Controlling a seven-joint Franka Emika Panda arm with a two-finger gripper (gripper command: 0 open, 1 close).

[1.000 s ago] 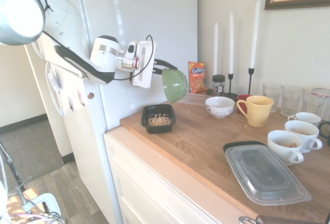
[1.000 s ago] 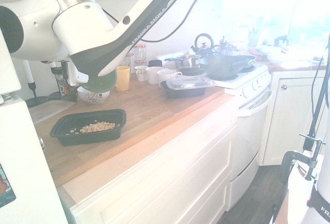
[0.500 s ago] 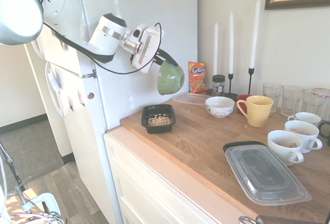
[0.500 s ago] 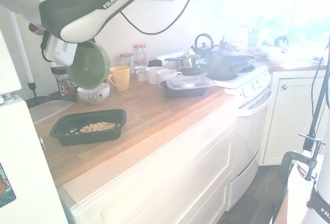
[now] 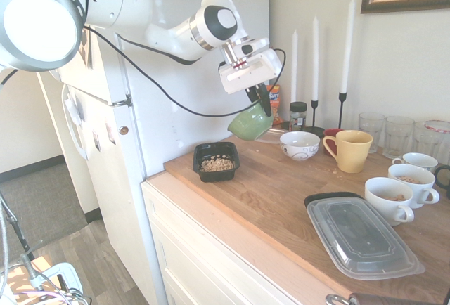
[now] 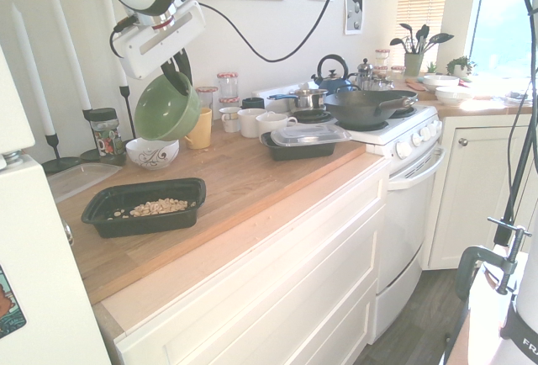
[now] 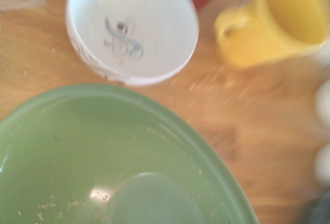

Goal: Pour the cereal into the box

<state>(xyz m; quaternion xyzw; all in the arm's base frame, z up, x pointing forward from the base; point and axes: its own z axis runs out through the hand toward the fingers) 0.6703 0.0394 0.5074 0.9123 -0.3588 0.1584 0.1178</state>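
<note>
The pour is judged to be done: the cereal [image 5: 216, 165] is seen heaped in the box [image 5: 199, 154], and the green bowl [image 5: 251, 124] carried by the claw [image 5: 261, 105] shows only crumbs in the wrist view. The step in hand is taken to be the return of the emptied bowl to the table [image 5: 281, 185].

The claw is clamped on the bowl's rim, its fingers drawn together on the rim, and it is pointed steeply down. The bowl is held clear of the table, tilted, above the strip near the back edge.

The next move is judged to call for the bowl to be levelled, lowered onto a bare patch of wood, and let go. Care is needed, since the white bowl [image 5: 299, 145] and the yellow mug [image 5: 349, 150] are seen just beyond the held bowl in the wrist view.

The box is set at the table's fridge-end edge, close to its front corner there. It lies below the claw and well apart from it, toward the front, with bare wood between.
</note>
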